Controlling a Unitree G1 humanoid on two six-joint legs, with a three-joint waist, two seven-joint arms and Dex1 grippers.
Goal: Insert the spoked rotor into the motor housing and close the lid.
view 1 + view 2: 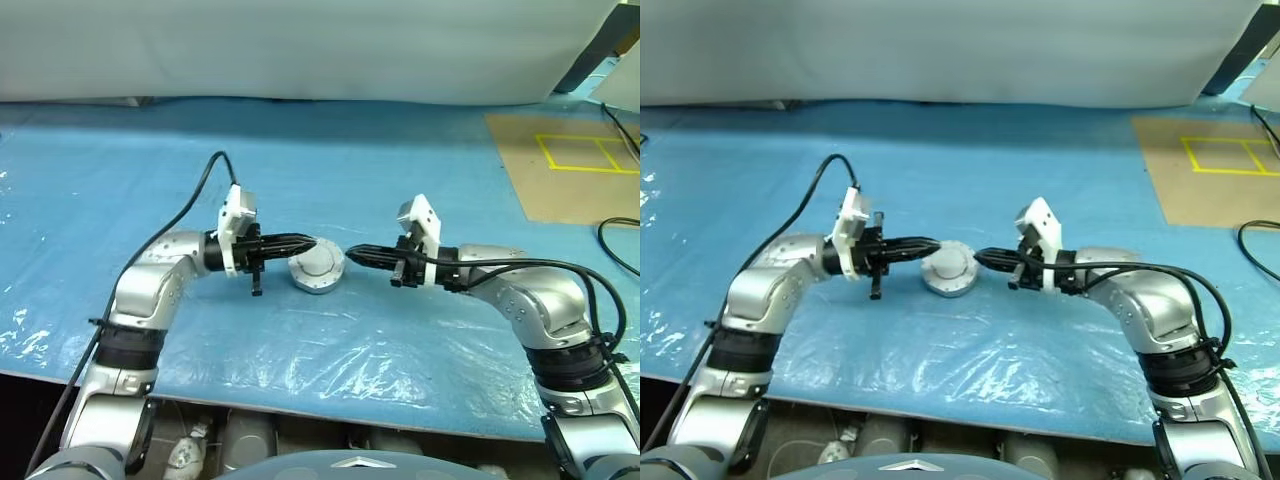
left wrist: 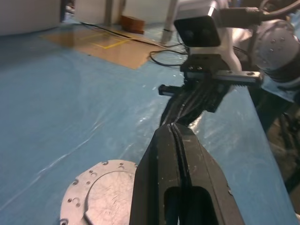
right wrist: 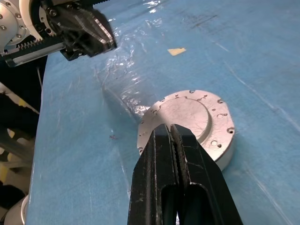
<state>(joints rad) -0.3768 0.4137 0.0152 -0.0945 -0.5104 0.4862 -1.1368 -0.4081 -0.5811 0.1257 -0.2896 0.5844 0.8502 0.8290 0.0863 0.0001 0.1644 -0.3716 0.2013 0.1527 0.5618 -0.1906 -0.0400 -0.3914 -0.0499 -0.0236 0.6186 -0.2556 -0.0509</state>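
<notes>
- motor housing [image 1: 317, 267], silver lid on, centre frame on blue table [image 1: 400, 170]
- left gripper [image 1: 310, 243] clamped shut, empty, tip over housing's left rim
- right gripper [image 1: 352, 254] shut, empty, just right

Motor housing [image 3: 190, 122] has its lid on, so windings & rotor inside are hidden. Left gripper [image 2: 176, 133] fingers cover part of it in left wrist view, rest cut off by frame edge.
</notes>
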